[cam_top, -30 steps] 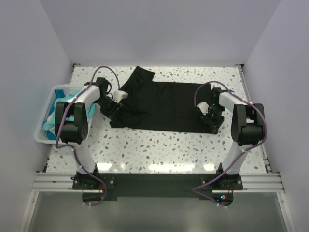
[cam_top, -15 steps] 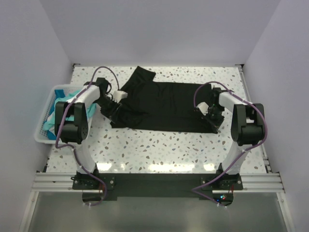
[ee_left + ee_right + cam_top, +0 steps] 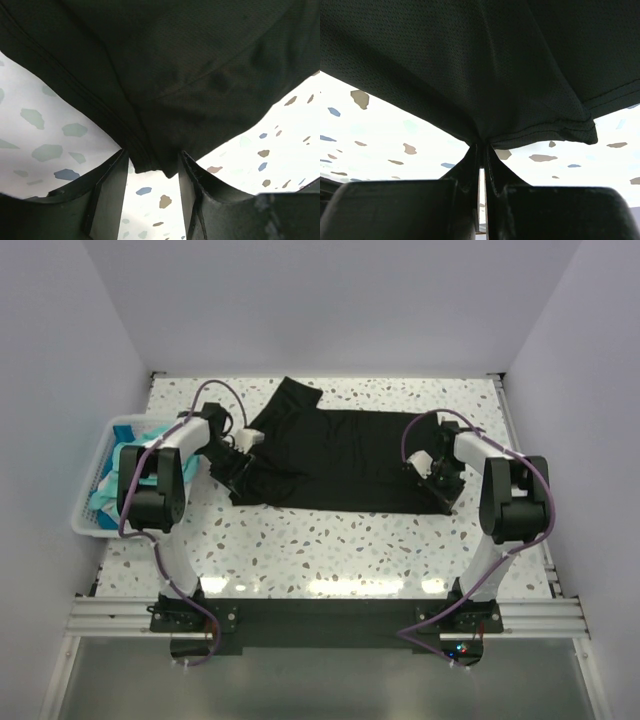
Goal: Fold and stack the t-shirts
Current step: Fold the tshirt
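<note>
The black t-shirt [image 3: 340, 455] lies spread across the middle of the speckled table, one sleeve pointing to the back. My left gripper [image 3: 238, 468] is at its left end. In the left wrist view the gripper [image 3: 152, 165] is open, with a bunched hem of the shirt [image 3: 165, 75] between the tips. My right gripper [image 3: 437, 480] is at the shirt's right end. In the right wrist view it [image 3: 481, 147] is shut on a pinched fold of the black cloth [image 3: 485, 60] near a hemmed corner. Teal t-shirts [image 3: 125, 455] lie in the basket.
A white slatted basket [image 3: 85, 520] stands at the table's left edge beside the left arm. White walls close in the table at the back and both sides. Bare speckled table [image 3: 330, 550] lies between the shirt and the arm bases.
The right gripper has closed on the shirt's right end. The left arm has shifted a little at the shirt's left end.
</note>
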`<action>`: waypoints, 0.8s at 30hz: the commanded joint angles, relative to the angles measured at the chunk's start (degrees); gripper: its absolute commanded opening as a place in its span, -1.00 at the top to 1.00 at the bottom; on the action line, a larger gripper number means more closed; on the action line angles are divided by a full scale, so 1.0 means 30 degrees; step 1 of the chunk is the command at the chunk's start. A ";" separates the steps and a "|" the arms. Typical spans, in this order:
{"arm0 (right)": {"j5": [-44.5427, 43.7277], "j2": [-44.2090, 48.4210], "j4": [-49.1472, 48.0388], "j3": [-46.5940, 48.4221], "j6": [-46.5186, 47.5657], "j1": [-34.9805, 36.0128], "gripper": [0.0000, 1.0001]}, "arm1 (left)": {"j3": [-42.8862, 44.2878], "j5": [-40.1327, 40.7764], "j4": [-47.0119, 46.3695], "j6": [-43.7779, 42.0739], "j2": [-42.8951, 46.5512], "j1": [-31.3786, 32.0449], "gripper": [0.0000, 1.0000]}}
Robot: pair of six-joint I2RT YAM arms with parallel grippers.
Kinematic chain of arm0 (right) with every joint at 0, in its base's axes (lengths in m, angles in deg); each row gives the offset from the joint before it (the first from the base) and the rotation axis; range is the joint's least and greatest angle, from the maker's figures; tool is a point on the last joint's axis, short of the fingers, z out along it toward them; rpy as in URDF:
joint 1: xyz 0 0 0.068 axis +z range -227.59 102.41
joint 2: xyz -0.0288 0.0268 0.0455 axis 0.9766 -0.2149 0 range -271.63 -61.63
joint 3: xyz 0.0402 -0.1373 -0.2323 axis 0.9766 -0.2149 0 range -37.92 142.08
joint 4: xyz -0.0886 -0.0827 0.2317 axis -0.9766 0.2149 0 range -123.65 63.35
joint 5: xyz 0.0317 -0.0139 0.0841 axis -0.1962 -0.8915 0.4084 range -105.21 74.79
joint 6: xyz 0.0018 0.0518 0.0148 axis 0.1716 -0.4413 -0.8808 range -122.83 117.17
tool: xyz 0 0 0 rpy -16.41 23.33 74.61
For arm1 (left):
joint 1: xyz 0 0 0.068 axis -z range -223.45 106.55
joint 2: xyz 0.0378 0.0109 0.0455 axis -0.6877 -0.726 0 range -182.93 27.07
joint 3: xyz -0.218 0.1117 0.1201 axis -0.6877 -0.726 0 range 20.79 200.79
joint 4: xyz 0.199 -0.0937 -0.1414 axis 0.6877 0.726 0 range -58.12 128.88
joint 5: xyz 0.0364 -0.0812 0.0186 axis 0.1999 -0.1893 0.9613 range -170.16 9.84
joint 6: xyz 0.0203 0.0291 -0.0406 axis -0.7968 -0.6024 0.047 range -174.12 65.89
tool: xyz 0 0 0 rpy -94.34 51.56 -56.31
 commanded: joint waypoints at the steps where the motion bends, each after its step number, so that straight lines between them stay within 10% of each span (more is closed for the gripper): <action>1: -0.0720 0.0703 -0.0904 -0.0272 0.0514 -0.0052 1.00 | -0.0072 0.0276 -0.0541 0.0310 -0.0178 0.0040 0.03; 24: -0.0984 0.1347 -0.1198 -0.0975 0.0338 0.0212 1.00 | -0.0481 0.0512 -0.0220 0.0807 0.2987 0.0917 0.19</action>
